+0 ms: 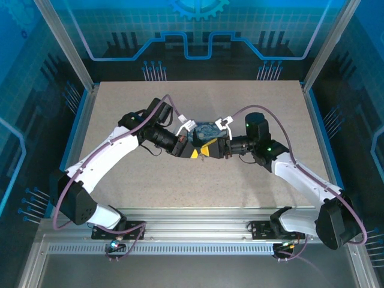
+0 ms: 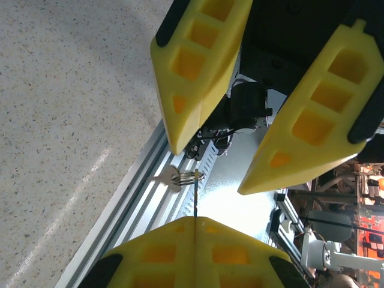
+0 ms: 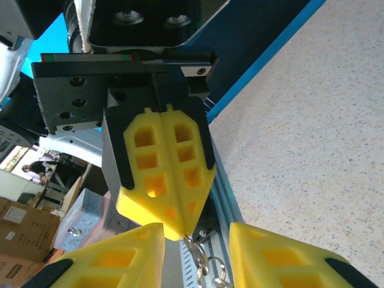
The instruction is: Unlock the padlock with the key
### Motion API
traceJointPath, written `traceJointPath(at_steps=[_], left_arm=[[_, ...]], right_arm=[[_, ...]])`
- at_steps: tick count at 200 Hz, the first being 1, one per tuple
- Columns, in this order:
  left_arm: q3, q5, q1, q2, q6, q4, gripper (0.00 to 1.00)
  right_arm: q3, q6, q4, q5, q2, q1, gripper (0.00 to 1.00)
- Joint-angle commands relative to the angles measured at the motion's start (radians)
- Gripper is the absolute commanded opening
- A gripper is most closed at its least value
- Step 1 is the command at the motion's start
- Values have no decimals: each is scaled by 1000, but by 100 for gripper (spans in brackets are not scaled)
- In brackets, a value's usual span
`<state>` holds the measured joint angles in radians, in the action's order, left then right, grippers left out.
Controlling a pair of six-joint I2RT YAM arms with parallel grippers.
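My left gripper (image 2: 195,219) is shut on the key (image 2: 195,197), a thin blade seen edge-on that sticks out past the yellow fingertips. A key ring (image 2: 188,177) with a second small key hangs from it. In the right wrist view the same closed left gripper (image 3: 180,229) points down, with the key ring (image 3: 210,267) dangling below its tip. My right gripper (image 3: 197,229) is open, its two yellow fingers either side of the left tip and touching nothing. Both grippers meet tip to tip above mid-table (image 1: 202,150). The padlock is hidden.
A dark-blue printed tin (image 1: 207,130) lies on the speckled table (image 1: 198,186) just behind the two grippers. An aluminium rail (image 1: 198,231) runs along the near edge. Blue panel walls enclose the left, right and back sides.
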<state>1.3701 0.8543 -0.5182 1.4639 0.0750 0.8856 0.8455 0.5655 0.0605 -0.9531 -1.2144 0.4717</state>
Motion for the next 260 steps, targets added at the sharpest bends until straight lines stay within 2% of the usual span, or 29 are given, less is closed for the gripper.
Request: traceJointPath(at_steps=[1, 61, 77, 112, 134, 162, 207, 225, 237, 260], left_arm=[[30, 36, -6, -14, -18, -2, 0], [30, 32, -6, -25, -15, -18, 0], [32, 31, -5, -26, -14, -19, 0], [30, 25, -6, -28, -8, -30, 0], [31, 20, -5, -27, -4, -37, 0], [28, 9, -3, -34, -1, -46, 0], [-4, 11, 19, -69, 55, -124, 0], [-23, -13, 40, -89, 96, -160, 23], [-52, -18, 67, -109, 147, -209, 26], [-130, -55, 121, -158, 287, -341, 40]], right_arm=[[28, -41, -25, -41, -5, 20, 35], [29, -82, -71, -63, -11, 27, 25], [29, -88, -77, -68, -8, 26, 18], [29, -97, -83, -79, -5, 30, 16], [29, -107, -87, -82, -3, 34, 7], [29, -121, -95, -81, 3, 41, 0], [29, -145, -124, -9, 30, 42, 0], [29, -170, -164, 61, 48, 42, 0], [59, -189, -197, 107, 55, 42, 0], [83, -250, -284, 259, 74, 46, 0]])
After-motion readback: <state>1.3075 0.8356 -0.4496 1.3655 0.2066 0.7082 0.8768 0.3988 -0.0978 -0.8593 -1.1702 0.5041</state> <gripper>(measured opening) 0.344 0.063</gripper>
